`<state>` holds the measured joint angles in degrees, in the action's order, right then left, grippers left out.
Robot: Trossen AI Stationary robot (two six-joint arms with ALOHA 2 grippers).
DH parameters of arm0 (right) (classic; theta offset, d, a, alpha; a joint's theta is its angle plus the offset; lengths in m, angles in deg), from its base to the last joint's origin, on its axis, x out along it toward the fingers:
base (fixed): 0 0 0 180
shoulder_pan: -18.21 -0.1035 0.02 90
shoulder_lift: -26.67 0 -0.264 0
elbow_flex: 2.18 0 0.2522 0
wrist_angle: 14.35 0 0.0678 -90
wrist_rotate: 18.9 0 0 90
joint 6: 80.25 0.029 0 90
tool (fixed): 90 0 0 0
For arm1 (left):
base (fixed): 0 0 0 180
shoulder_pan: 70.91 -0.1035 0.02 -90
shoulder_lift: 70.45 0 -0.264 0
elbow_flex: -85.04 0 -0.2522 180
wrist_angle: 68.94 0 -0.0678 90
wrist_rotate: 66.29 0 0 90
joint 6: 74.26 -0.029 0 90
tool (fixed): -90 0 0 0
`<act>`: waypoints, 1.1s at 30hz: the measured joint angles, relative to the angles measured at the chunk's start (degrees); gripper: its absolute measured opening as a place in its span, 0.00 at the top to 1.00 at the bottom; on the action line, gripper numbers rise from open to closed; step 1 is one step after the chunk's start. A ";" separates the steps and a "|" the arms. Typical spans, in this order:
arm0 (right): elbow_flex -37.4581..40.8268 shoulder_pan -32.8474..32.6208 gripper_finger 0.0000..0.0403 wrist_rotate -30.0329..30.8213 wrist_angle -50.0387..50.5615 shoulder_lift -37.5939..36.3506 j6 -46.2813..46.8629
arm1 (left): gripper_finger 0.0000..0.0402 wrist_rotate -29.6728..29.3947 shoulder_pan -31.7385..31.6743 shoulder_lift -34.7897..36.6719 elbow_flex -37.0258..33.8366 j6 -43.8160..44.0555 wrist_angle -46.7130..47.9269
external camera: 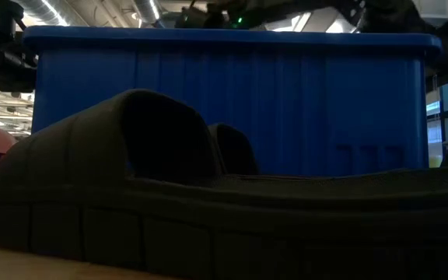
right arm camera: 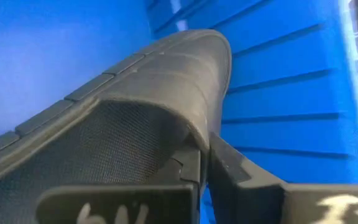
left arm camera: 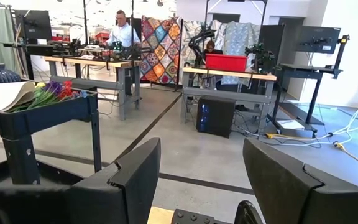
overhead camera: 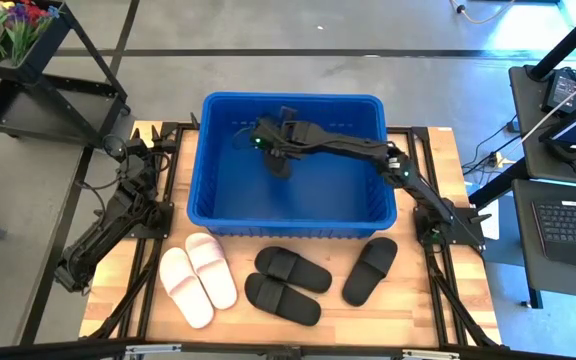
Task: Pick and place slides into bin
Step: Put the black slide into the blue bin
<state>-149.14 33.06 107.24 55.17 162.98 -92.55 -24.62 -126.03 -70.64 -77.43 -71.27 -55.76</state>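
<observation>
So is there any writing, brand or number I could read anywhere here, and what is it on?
White handwritten marks on the right gripper fingers: cut off, not readable.
Slides and bin: no text visible.
Monitors and signs in the room behind: too small to read.

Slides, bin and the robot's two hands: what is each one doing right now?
Blue bin: upright on the table.
Black slide: held by the strap, inside the bin.
Right gripper: shut on the black slide.
Left gripper: open, holding nothing.
White pair: on the table.
Three black slides: on the table.
</observation>
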 joint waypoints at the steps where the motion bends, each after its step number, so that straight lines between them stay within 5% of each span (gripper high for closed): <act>1: 0.00 0.02 0.97 0.00 -0.17 0.81 0.08 | 0.44 -0.02 0.00 0.00 0.00 0.02 0.00; 16: -0.02 0.66 0.96 -1.93 -5.88 6.71 1.55 | 0.44 -0.01 0.02 0.00 0.00 0.04 0.04; 24: -0.04 0.83 0.84 -1.95 -6.53 6.79 1.49 | 0.44 -0.01 0.00 0.00 0.01 0.04 0.07; 33: -0.04 0.79 0.82 -3.85 -7.81 6.78 1.68 | 0.44 0.00 0.01 0.00 0.00 0.04 0.07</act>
<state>-149.19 33.85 103.39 47.36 169.75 -90.87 -24.62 -126.02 -70.64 -77.43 -71.23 -55.69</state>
